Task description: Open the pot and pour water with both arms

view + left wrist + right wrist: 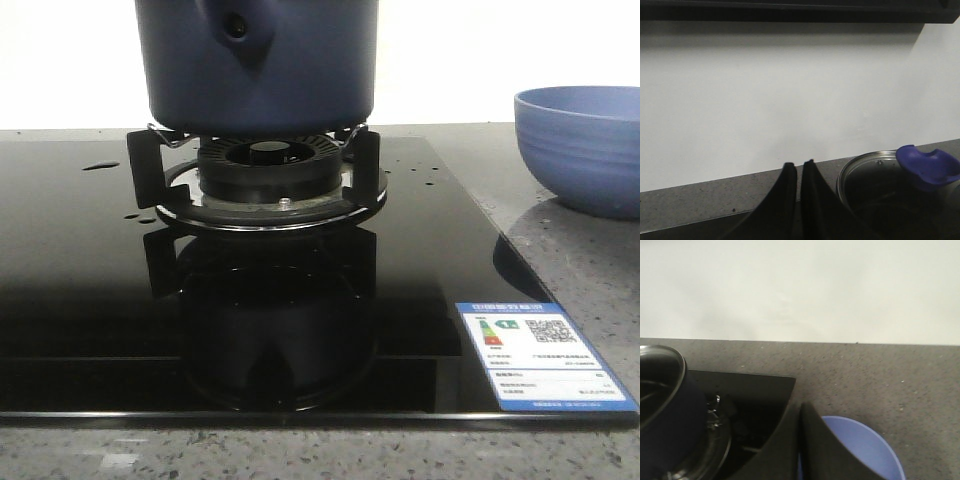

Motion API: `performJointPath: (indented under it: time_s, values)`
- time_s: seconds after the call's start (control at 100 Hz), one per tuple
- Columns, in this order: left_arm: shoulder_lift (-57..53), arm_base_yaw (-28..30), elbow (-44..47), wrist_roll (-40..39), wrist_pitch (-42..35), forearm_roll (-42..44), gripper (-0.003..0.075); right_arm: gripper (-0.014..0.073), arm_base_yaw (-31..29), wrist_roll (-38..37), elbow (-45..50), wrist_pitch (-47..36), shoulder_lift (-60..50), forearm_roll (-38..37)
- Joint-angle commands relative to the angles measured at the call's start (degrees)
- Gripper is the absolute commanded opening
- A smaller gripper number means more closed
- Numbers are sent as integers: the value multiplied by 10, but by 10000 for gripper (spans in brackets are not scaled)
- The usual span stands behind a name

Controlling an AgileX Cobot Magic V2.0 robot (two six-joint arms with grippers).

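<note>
Hanging above the counter, both arms, out of the front view entirely, known only from their wrist cameras. Left gripper [799,172] at bottom centre of the left wrist frame: two dark curved fingers [784,200] rising side by side, tips nearly meeting, only a thin sliver of light between, nothing held. Right gripper [799,412] at bottom centre of the right wrist frame: same pose, fingers drawn close together, nothing clamped, touching nothing.

Nearest in the front view: speckled grey countertop [300,455] along the bottom edge, then glossy black hob glass [90,300] with an energy label [540,355] at lower right. Mid-frame, burner [265,160] ringed by black pot supports [145,165]. Seated on those supports, top centre: pot [260,60], dark navy, smooth and glossy, tapered handle mount with a round hole facing the camera, upper part cut off by the frame. Water [100,166] as a small shiny puddle and scattered drops on the glass at left of the burner, a few more specks at right. Periwinkle bowl [580,145] at right edge, on the counter, well apart from the pot.

Left wrist frame, lower right: glass lid [865,175] with steel rim and blue knob [927,167] on the pot. Right wrist frame: pot side at lower left, bowl just beyond the fingers, white wall [800,285] farthest.
</note>
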State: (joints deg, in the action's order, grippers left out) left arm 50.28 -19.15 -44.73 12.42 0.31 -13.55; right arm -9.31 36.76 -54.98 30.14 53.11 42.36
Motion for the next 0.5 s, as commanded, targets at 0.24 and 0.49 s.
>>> performJointPath:
  time_s: [0.24,0.49]
  values:
    - [-196,4,224,-3,-138,-20,-19,-67,8,88,266,-156,-205,53]
    - [-290,4,307,-3,-155,-44,-19,-67,8,88,385,-174,-320,63]
